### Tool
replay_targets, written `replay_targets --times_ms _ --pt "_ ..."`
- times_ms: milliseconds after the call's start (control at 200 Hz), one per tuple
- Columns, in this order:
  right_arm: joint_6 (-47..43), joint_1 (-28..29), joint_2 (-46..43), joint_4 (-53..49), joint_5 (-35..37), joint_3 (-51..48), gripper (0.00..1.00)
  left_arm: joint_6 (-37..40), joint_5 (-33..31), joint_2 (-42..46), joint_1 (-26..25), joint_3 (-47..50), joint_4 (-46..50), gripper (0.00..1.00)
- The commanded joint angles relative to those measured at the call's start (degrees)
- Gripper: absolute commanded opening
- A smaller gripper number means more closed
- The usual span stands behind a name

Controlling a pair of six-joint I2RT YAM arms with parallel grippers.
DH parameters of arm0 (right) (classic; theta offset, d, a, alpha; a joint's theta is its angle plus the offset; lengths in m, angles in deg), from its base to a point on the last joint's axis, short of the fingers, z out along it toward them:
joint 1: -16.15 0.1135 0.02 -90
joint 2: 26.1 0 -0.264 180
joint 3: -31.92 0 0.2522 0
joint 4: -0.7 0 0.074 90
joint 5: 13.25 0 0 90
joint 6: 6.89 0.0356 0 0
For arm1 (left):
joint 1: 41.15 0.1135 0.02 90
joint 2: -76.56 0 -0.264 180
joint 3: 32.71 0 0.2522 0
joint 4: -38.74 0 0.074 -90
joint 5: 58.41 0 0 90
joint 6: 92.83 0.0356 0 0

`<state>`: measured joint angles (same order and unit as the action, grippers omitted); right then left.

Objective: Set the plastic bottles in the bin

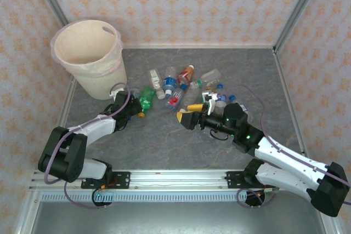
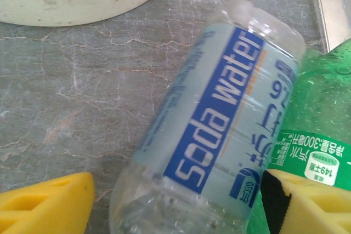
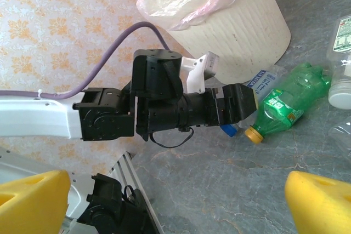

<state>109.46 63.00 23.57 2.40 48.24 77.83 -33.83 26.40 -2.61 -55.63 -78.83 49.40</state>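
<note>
We see a grey marbled table (image 1: 164, 146), floral-papered walls (image 1: 192, 4), bin (image 1: 101, 80) far left, left gripper (image 2: 175, 201) open astride a soda-water bottle (image 2: 219, 108) touching a green bottle (image 2: 323, 102) just beside the bin, right gripper (image 3: 178, 198) wide open near the other bottles (image 1: 186, 83)

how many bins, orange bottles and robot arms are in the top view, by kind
bin: 1
orange bottle: 1
robot arms: 2 (left arm, right arm)
total: 4
</note>
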Motion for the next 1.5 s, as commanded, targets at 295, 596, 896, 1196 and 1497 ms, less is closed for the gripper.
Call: replay_targets --times_ms 295,596,896,1196,1497 --pt "0.20 0.35 -0.01 1.16 -0.27 1.49 1.00 3.17 2.50 -5.75 0.57 -3.44 -3.32 0.76" --pt "-0.22 0.35 -0.45 0.11 0.03 1.61 1.00 4.08 0.24 -9.48 0.59 -4.91 -4.21 0.71" --pt "-0.49 0.35 0.26 0.50 -0.29 2.16 1.00 3.74 0.20 -5.87 -0.89 -4.62 -2.27 0.53" --pt "-0.37 0.34 -0.32 0.62 -1.00 2.54 1.00 2.76 -4.13 3.47 -5.65 -7.57 4.90 0.54" --pt "-0.43 0.42 -5.41 2.00 -2.28 0.45 1.00 3.06 -9.71 14.75 -9.36 -15.38 14.24 0.53"
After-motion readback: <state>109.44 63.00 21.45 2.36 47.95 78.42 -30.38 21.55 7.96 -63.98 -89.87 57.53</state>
